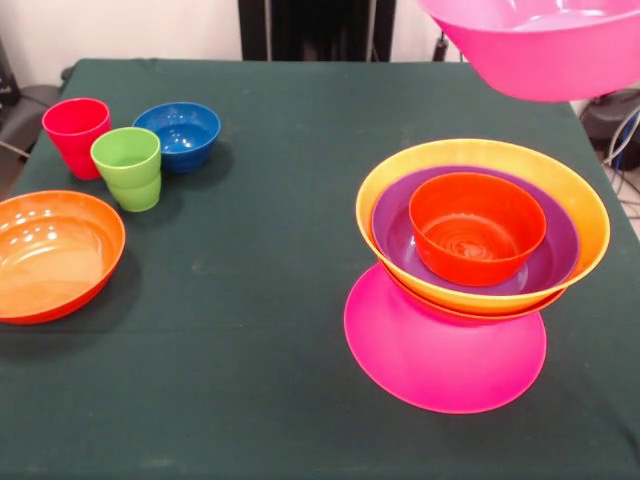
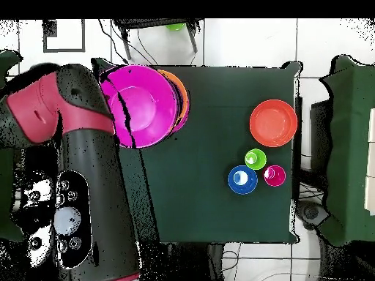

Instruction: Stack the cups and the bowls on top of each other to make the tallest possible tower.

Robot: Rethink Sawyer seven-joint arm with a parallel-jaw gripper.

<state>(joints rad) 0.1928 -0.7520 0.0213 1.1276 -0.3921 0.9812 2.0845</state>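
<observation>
The tower stands at the right of the front view: an upturned hot pink bowl [image 1: 445, 355] as base, then a shallow red-orange bowl rim [image 1: 480, 312], a large orange bowl [image 1: 560, 200], a purple bowl [image 1: 395, 225] and a small red-orange bowl [image 1: 478, 228]. A second hot pink bowl [image 1: 540, 45] hangs in the air above and behind it. In the overhead view this bowl [image 2: 139, 105] covers most of the tower beside the red and black arm [image 2: 80, 146]. The gripper itself is hidden at the bowl's rim. The red cup [image 1: 77, 135], green cup [image 1: 128, 168] and blue bowl [image 1: 180, 135] stand at the far left.
A shallow red-orange bowl [image 1: 55, 255] lies at the left edge of the dark green table [image 1: 280, 300]. In the overhead view it [image 2: 273, 123] sits at the right, with the green cup [image 2: 255, 159], blue bowl [image 2: 242, 180] and red cup [image 2: 275, 175] below it.
</observation>
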